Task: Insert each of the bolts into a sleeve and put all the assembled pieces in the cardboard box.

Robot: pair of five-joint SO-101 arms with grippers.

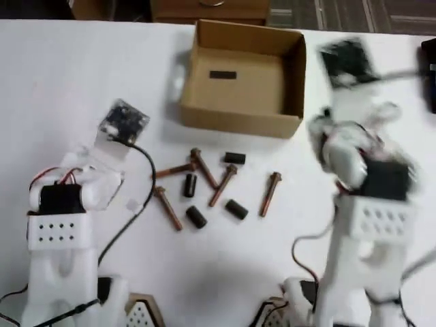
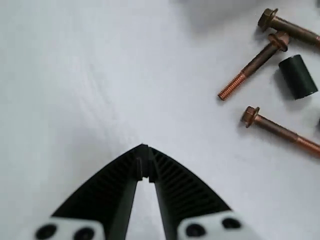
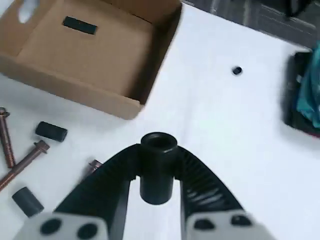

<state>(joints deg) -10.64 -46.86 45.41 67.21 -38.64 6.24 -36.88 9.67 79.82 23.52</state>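
Right tool (image 3: 157, 150) around sleeve (image 3: 156, 176), 1 bolt (image 3: 94, 164) half-hidden.

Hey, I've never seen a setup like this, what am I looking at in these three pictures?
These are two white robot arms, a left arm and a right arm, at a white table. One picture looks down from above; the other two come from a camera on each arm's wrist. On the table lie copper-coloured bolts, short black sleeves and an open cardboard box. The right tool grips one black sleeve; the left tool is shut and holds nothing.
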